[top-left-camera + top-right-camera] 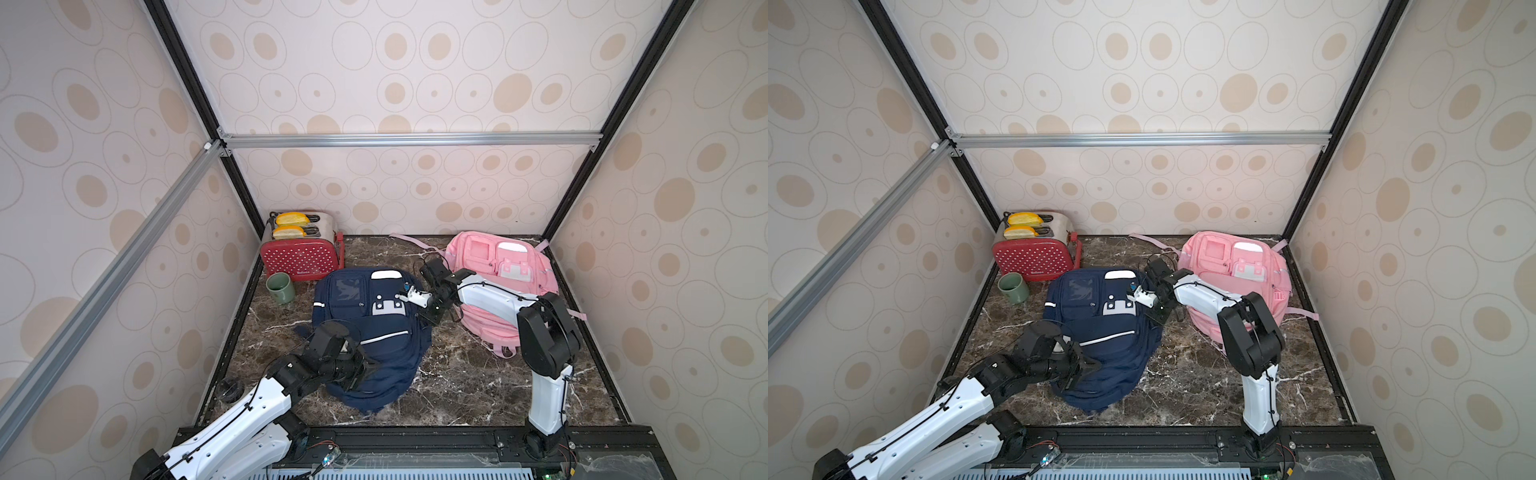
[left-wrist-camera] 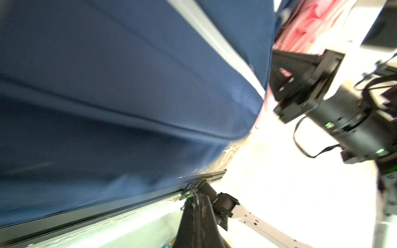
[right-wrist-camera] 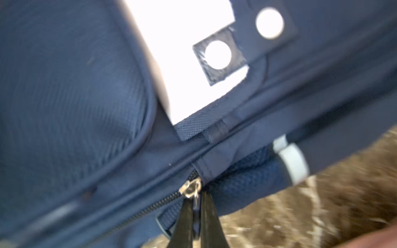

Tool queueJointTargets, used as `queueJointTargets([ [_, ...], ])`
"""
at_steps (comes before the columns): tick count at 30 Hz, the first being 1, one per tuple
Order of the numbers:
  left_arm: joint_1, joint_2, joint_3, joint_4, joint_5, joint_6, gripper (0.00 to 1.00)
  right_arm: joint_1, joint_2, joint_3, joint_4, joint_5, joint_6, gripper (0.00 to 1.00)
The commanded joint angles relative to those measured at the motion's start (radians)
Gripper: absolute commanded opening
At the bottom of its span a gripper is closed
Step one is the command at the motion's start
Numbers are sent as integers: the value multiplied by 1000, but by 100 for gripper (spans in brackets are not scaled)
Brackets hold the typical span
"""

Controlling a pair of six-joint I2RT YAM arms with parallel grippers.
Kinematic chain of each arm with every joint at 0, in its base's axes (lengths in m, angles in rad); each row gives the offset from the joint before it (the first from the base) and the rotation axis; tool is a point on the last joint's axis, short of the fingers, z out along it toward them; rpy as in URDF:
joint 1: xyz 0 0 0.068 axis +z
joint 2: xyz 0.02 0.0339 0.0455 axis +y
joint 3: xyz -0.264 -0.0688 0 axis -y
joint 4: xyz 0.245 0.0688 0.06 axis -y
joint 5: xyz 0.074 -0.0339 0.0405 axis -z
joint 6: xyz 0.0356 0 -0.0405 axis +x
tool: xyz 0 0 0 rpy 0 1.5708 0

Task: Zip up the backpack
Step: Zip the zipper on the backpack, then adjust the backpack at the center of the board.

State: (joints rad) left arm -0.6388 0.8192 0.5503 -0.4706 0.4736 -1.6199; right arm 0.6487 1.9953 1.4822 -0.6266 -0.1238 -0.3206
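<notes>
While the left gripper [image 1: 370,368] is resting with jaws closed tight by the blue backpack [image 1: 386,361], the right gripper [image 3: 196,200] is pinching the zipper pull [image 3: 193,191], which probably needs a steady tug next.

Tabletop [image 1: 457,374] bears navy backpack [image 1: 390,357], toaster [image 1: 299,257], mug [image 1: 280,286] (also pink backpack [image 1: 498,257]).

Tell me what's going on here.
Two robot arms are working on the navy blue fabric backpack, which lies flat on the dark marble tabletop. The right gripper is pinched shut on its silver metal zipper pull, with joined teeth running away from the slider. The left gripper is shut at the bag's lower edge; whether it pinches fabric is unclear. A pink fabric backpack lies alongside.
</notes>
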Motion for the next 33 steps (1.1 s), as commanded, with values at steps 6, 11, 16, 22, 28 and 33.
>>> queueJointTargets([
  [6,8,28,57,-53,8,81,14,-81,-41,-17,57,140,36,0],
  [11,46,126,250,-357,-62,335,50,-83,-94,-21,2,80,62,38],
  [16,153,255,457,-562,-190,589,60,-80,-131,48,-156,-1,166,56],
  [22,311,465,530,-517,-254,804,63,-61,-246,16,-227,-139,286,70],
  [28,355,676,580,-432,-319,907,63,1,-376,-169,-177,-255,442,71],
  [33,386,782,568,-346,-303,929,62,1,-486,-357,-98,-283,533,71],
])
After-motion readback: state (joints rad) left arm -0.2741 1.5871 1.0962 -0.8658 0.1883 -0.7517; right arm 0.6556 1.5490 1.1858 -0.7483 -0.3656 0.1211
